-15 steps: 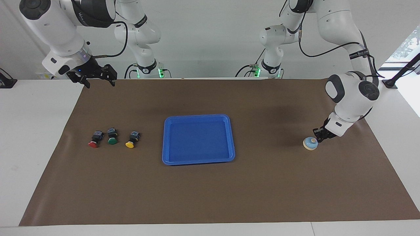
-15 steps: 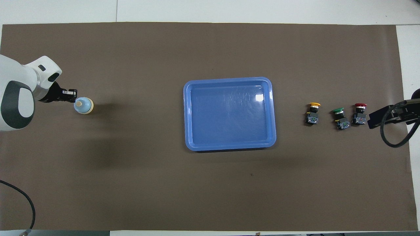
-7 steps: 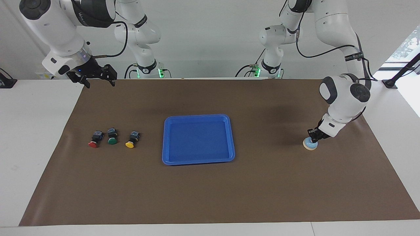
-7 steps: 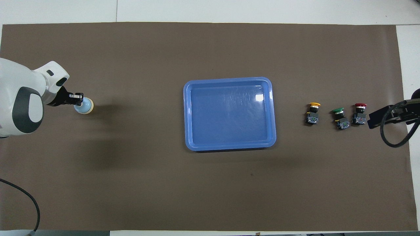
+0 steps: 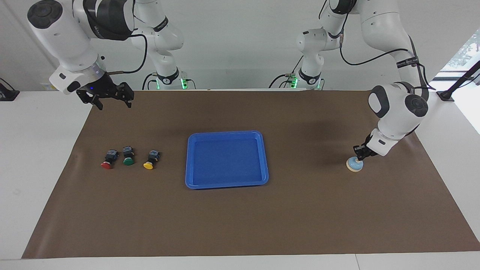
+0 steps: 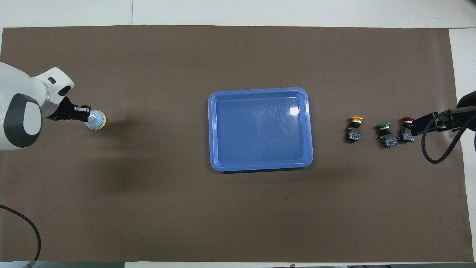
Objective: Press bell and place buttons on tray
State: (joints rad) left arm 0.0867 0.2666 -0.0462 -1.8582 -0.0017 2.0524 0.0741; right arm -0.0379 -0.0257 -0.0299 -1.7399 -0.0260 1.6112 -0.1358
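The left end effector [image 5: 360, 153] is sitting right on top of the bell [image 5: 354, 164], its fingers looking drawn together over the cream knob, at the left arm's end of the worktop. If it is pushing off-centre, I reckon the little dome could skid sideways on the brown mat [image 5: 300, 210] instead of ringing, or tip on its base. The right end effector [image 5: 112, 98] is hanging with its fingers apart above the mat, the red button [image 5: 107, 159], green button [image 5: 128, 156] and yellow button [image 5: 150, 159] lying well below it; the tray [image 5: 195, 183] is lying empty between the two end effectors. Compared with half a second ago, the left wrist is shifting slightly while the right end effector is dropping a touch toward the buttons.
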